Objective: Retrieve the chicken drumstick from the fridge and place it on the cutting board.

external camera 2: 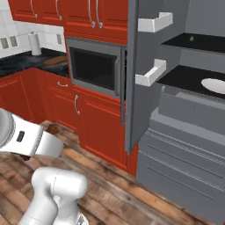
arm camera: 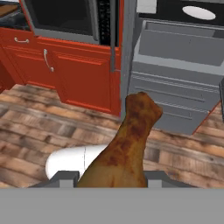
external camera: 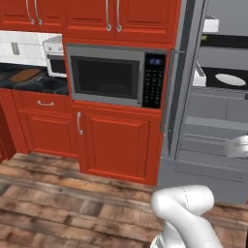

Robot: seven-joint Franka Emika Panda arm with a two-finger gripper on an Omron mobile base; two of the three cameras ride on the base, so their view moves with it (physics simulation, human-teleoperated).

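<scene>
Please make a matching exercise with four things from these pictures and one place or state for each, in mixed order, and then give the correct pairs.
Things:
1. chicken drumstick
2. white plate
3. cutting board
4. fridge

Places or states:
A. on the dark counter, far left
B. door open
C. between the gripper's fingers
D. on a black fridge shelf

Pairs: 1-C, 2-D, 3-A, 4-B

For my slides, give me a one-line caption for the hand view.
Gripper shut on the drumstick, facing the open fridge and microwave.
</scene>
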